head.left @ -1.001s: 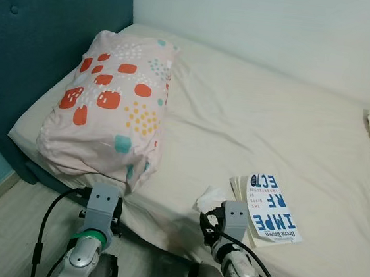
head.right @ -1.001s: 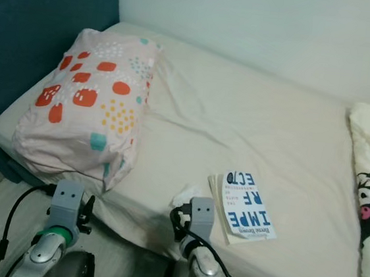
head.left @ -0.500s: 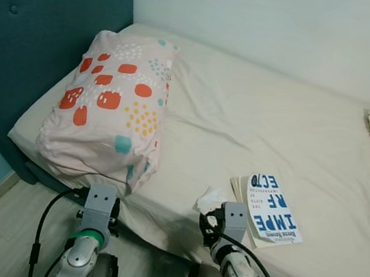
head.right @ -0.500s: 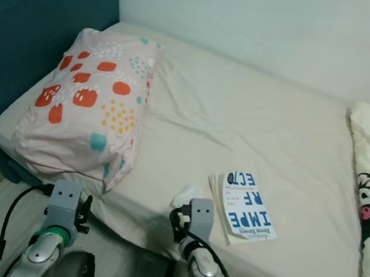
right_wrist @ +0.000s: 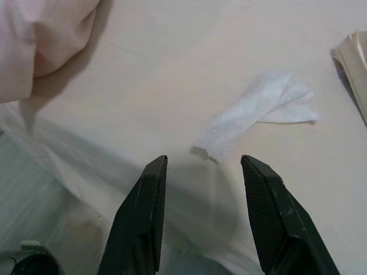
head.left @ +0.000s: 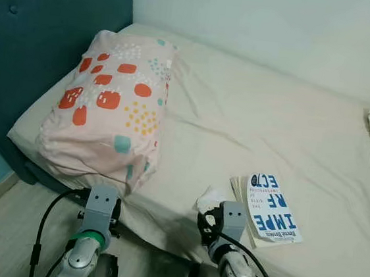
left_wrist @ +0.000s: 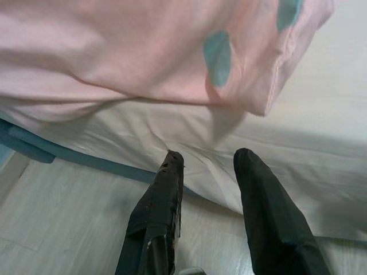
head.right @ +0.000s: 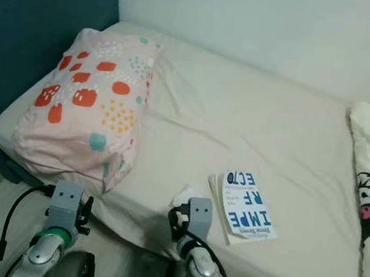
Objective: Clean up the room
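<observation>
- Compared with a second ago, almost nothing differs: my right tool [right_wrist: 202, 166] sits a touch lower at the bed's near edge, and the things on the bed lie as they did.
- Its fingers are spread, the crumpled white tissue [right_wrist: 255, 112] just ahead of them on the cream bed sheet [head.left: 252, 126], beside the blue-and-white paperback book [head.left: 269, 208].
- My left tool [left_wrist: 207, 163], fingers spread, hangs below the mattress edge under the pink pillow with orange and teal spots [head.left: 112, 108].
- The middle of the bed lies open.
</observation>
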### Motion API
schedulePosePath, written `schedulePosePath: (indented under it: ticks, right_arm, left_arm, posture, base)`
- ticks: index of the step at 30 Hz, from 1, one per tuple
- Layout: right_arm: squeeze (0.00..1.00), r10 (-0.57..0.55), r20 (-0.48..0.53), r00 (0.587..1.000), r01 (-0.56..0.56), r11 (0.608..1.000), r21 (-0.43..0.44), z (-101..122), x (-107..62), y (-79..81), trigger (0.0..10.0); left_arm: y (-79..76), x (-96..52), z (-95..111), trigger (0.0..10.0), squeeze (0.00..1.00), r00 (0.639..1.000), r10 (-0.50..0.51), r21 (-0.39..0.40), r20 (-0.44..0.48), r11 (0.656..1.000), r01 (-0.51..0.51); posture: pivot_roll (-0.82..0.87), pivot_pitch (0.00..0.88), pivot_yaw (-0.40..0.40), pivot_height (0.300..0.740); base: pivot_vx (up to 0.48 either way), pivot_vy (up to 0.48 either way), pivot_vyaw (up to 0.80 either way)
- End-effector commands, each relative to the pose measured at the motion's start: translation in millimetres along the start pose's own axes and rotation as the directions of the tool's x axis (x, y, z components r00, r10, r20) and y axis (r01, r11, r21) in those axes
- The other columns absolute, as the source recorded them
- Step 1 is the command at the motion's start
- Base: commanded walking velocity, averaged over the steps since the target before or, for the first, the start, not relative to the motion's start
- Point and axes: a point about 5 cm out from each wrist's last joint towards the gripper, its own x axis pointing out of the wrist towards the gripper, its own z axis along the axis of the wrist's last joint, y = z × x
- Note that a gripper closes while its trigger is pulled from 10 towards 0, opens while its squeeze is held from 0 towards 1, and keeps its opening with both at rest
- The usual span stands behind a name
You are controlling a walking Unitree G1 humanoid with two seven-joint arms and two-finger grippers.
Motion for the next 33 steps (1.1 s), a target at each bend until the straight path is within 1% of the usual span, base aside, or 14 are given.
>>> schedulePosePath:
  ticks: [1, 5, 14, 15, 16, 19, 20, 21, 22, 23, 26, 27, 29, 33]
  right_arm:
    - [0.00, -0.006, -0.027, 1.000, 0.006, 1.000, 0.016, -6.3, -2.4, -0.5, 10.0]
    - [0.00, 0.010, -0.016, 1.000, -0.009, 1.000, 0.024, -0.2, 2.8, 4.9, 10.0]
    - [0.00, 0.065, 0.002, 0.998, -0.065, 0.998, 0.023, 9.7, 10.2, 12.9, 10.0]
    - [1.00, 0.081, 0.012, 0.997, -0.081, 0.996, 0.022, 13.5, 12.4, 15.2, 10.0]
    - [1.00, 0.081, 0.012, 0.997, -0.081, 0.996, 0.022, 13.5, 12.4, 15.2, 10.0]
    - [1.00, 0.118, 0.021, 0.993, -0.119, 0.993, 0.010, 21.6, 18.2, 20.2, 10.0]
    - [1.00, 0.118, 0.021, 0.993, -0.119, 0.993, 0.010, 21.6, 18.2, 20.2, 10.0]
    - [1.00, 0.123, 0.014, 0.992, -0.123, 0.992, 0.003, 23.8, 20.4, 21.4, 10.0]
    - [1.00, 0.123, 0.014, 0.992, -0.123, 0.992, 0.003, 23.8, 20.4, 21.4, 10.0]
    - [1.00, 0.125, 0.008, 0.992, -0.125, 0.992, -0.002, 25.3, 21.9, 21.9, 10.0]
    - [1.00, 0.137, -0.020, 0.990, -0.137, 0.990, -0.019, 29.4, 27.2, 27.4, 10.0]
    - [1.00, 0.137, -0.020, 0.990, -0.137, 0.990, -0.019, 29.4, 27.2, 27.4, 10.0]
    - [1.00, 0.142, -0.045, 0.989, -0.144, 0.989, -0.043, 31.8, 30.6, 31.8, 10.0]
    - [1.00, 0.140, -0.054, 0.989, -0.143, 0.988, -0.058, 34.4, 32.8, 33.4, 10.0]
  left_arm:
    - [0.7, -1.8, -4.4, 10.0, 0.00, 1.000, 0.003, 0.016, -0.024, 1.000, -0.003]
    - [8.3, -2.3, -2.1, 10.0, 0.00, 1.000, 0.020, 0.026, -0.012, 0.999, -0.020]
    - [10.7, -11.7, -1.9, 10.0, 0.00, 0.998, 0.052, 0.029, 0.028, 0.998, -0.052]
    - [12.2, -14.9, -2.2, 10.0, 0.00, 0.998, 0.053, 0.039, 0.044, 0.998, -0.055]
    - [12.2, -14.9, -2.2, 10.0, 0.00, 0.998, 0.053, 0.039, 0.044, 0.998, -0.055]
    - [17.3, -28.5, -17.6, 10.0, 0.00, 0.999, 0.012, 0.163, 0.038, 0.986, -0.018]
    - [17.3, -28.5, -17.6, 10.0, 0.00, 0.999, 0.012, 0.163, 0.038, 0.986, -0.018]
    - [18.7, -33.8, -25.3, 10.0, 0.00, 1.000, -0.001, 0.194, 0.017, 0.981, -0.003]
    - [18.7, -33.8, -25.3, 10.0, 0.00, 1.000, -0.001, 0.194, 0.017, 0.981, -0.003]
    - [19.3, -37.2, -29.5, 10.0, 0.00, 1.000, -0.007, 0.208, 0.002, 0.978, 0.006]
    - [24.9, -48.8, -41.1, 10.0, 0.00, 0.999, 0.014, 0.201, -0.043, 0.979, -0.005]
    - [24.9, -48.8, -41.1, 10.0, 0.00, 0.999, 0.014, 0.201, -0.043, 0.979, -0.005]
    - [26.9, -54.9, -46.1, 10.0, 0.00, 0.998, 0.026, 0.202, -0.062, 0.979, -0.013]
    - [27.3, -58.4, -46.9, 10.0, 0.00, 0.997, 0.031, 0.201, -0.065, 0.979, -0.018]
  posture:
    - [0.07, 0.058, -0.021, 0.607]
    - [0.07, 0.088, -0.047, 0.607]
    - [0.08, 0.099, -0.086, 0.607]
    - [0.09, 0.104, -0.095, 0.607]
    - [0.09, 0.104, -0.095, 0.607]
    - [0.09, 0.113, -0.120, 0.607]
    - [0.09, 0.113, -0.120, 0.607]
    - [0.10, 0.117, -0.127, 0.607]
    - [0.10, 0.117, -0.127, 0.607]
    - [0.10, 0.119, -0.130, 0.607]
    - [0.11, 0.128, -0.143, 0.607]
    - [0.11, 0.128, -0.143, 0.607]
    - [0.13, 0.141, -0.158, 0.607]
    - [0.14, 0.151, -0.165, 0.607]
  base:
    - [0.000, 0.000, 0.00]
    - [0.000, 0.000, 0.00]
    - [0.000, 0.000, 0.00]
    - [0.000, 0.000, 0.00]
    - [0.000, 0.000, 0.00]
    - [0.000, 0.000, 0.00]
    - [0.000, 0.000, 0.00]
    - [0.000, 0.000, 0.00]
    - [0.000, 0.000, 0.00]
    - [0.000, 0.000, 0.00]
    - [0.000, 0.000, 0.00]
    - [0.000, 0.000, 0.00]
    - [0.000, 0.000, 0.00]
    - [0.000, 0.000, 0.00]
